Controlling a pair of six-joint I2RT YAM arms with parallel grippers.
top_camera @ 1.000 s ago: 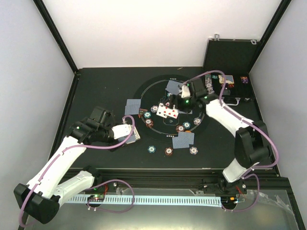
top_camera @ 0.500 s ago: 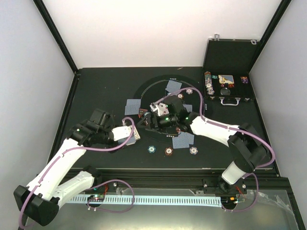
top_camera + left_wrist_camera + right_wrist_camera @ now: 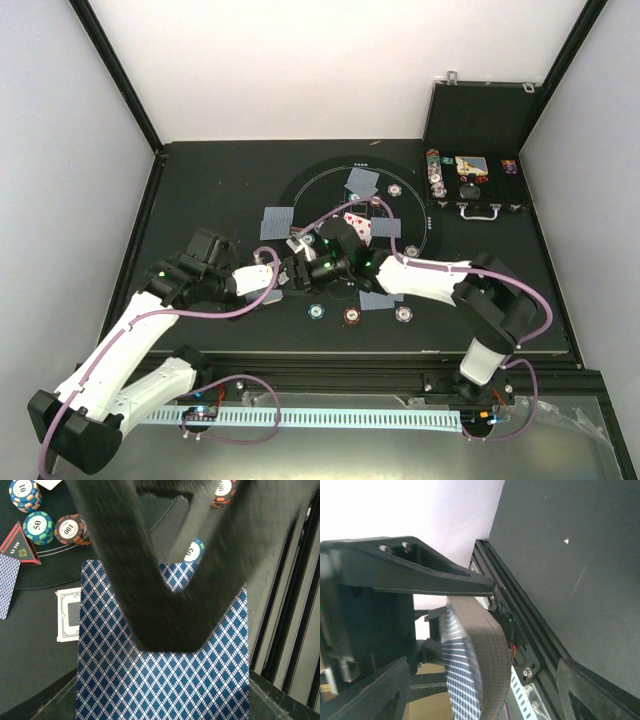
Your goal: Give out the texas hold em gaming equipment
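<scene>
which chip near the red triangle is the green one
The chip marked 50, right beside the red triangle. The chip marked 100 next to it is brown-red, and the chip marked 10 is blue and orange.

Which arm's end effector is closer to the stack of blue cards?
Left. The left end effector is shut on the stack of blue cards, holding it. The right end effector is open, with the stack between its spread fingers.

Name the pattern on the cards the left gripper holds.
Blue-and-white diamond lattice on the cards; left wrist view.
</scene>
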